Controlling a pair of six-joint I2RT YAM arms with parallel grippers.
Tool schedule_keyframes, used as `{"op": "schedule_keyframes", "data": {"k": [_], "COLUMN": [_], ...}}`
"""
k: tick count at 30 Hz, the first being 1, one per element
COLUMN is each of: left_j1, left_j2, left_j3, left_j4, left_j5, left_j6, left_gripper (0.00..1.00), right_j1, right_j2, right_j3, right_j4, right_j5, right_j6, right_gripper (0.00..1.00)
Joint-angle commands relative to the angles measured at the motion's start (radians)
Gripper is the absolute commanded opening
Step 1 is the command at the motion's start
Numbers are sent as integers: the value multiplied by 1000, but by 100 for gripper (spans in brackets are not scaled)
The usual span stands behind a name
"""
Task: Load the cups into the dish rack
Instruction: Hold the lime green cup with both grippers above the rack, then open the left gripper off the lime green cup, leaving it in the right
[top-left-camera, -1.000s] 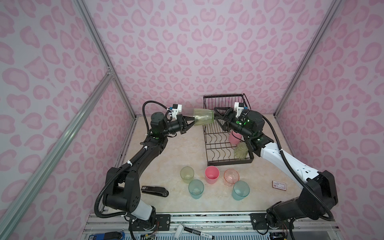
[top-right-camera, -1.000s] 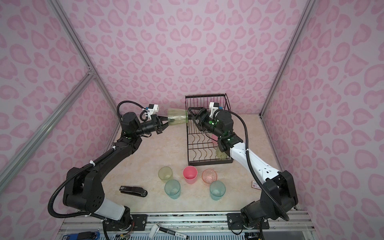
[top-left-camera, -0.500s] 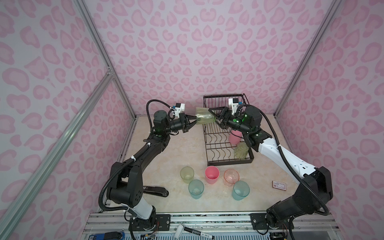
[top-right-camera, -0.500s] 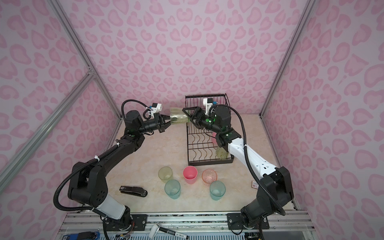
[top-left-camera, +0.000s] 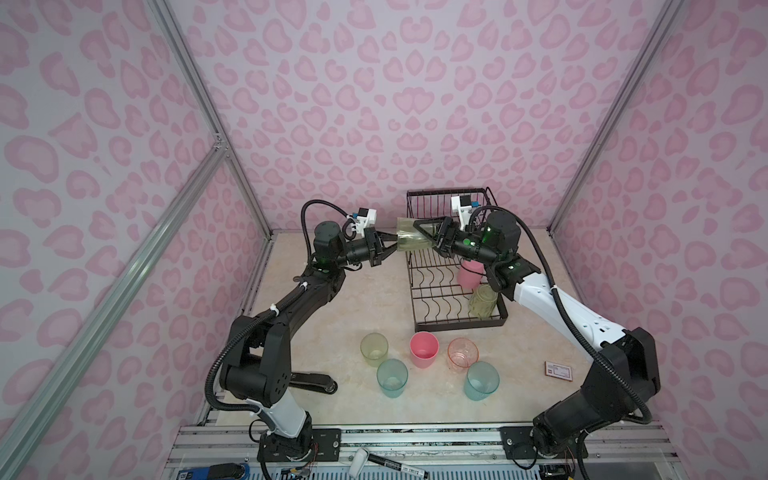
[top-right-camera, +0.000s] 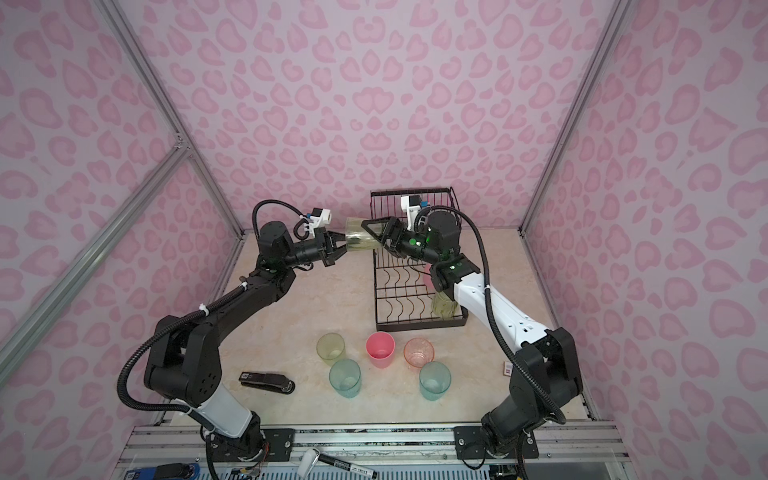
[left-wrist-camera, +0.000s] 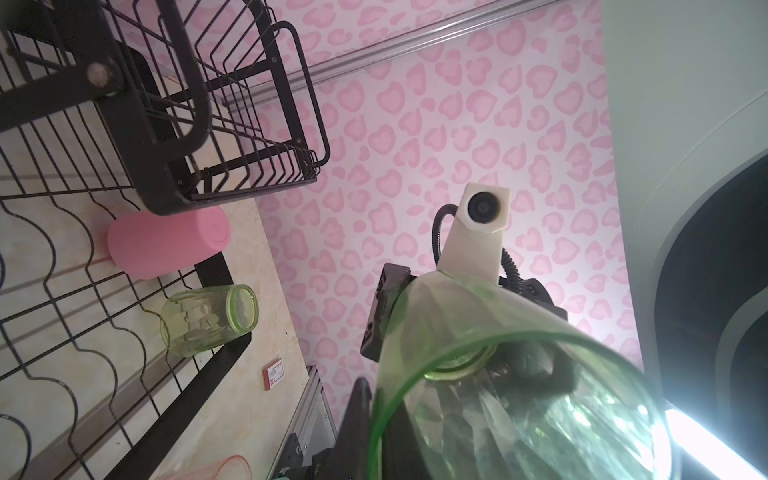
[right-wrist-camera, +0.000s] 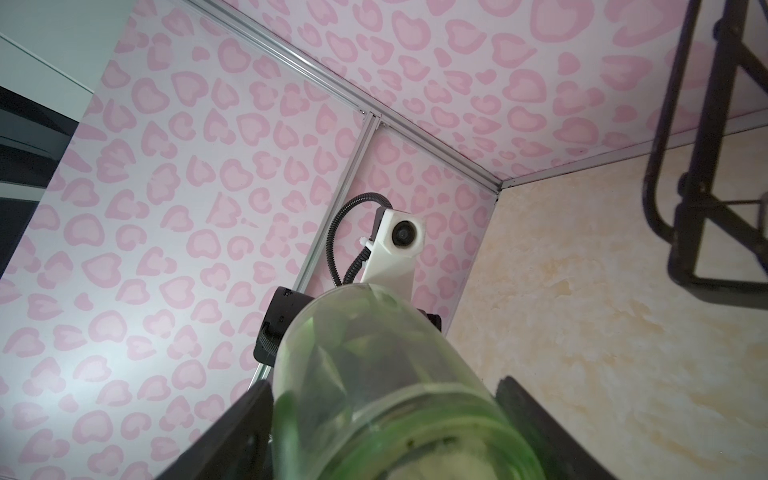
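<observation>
A translucent yellow-green cup (top-left-camera: 409, 241) (top-right-camera: 357, 241) hangs on its side in the air by the left edge of the black wire dish rack (top-left-camera: 457, 326) (top-right-camera: 419, 326). My left gripper (top-left-camera: 395, 243) (left-wrist-camera: 380, 432) is shut on its rim, one finger inside. My right gripper (top-left-camera: 419, 239) (right-wrist-camera: 384, 415) is open, its fingers flanking the cup's base end. A pink cup (top-left-camera: 470, 272) and a yellow-green cup (top-left-camera: 482, 301) stand upside down in the rack. Several cups stand upright on the table: yellow-green (top-left-camera: 374, 349), pink (top-left-camera: 424, 350), orange-pink (top-left-camera: 462, 353) and two teal (top-left-camera: 392, 378) (top-left-camera: 481, 380).
A black stapler (top-right-camera: 266, 381) lies on the table at the front left, beside the left arm's base. A small red-edged card (top-left-camera: 557, 370) lies at the front right. A marker (top-left-camera: 399, 463) rests on the front rail. Pink patterned walls close in the sides and back.
My left gripper has carried the yellow-green cup right, up to the rack. My right gripper has moved left, and its fingers now stand around the cup's base.
</observation>
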Motion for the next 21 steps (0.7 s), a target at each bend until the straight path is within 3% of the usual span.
{"op": "schedule_keyframes", "data": {"k": [1,9,21], "left_j1": [-3,-4,-1], "left_j2": [18,41,56], "left_j3": [23,32,35], "left_j4": [54,62,45], "left_j5": [18,14,7], "left_j6": [-4,-5,17], "left_gripper": [4,16,32], "right_j1": [2,-1,-7], "right_j2": [10,17,-1], "right_j3": [3,-9,-20], "right_j4": [7,24,-61], "right_j5": [-39,-39,22], "right_j6": [-34,-35,-135], "right_gripper": [82,63,57]}}
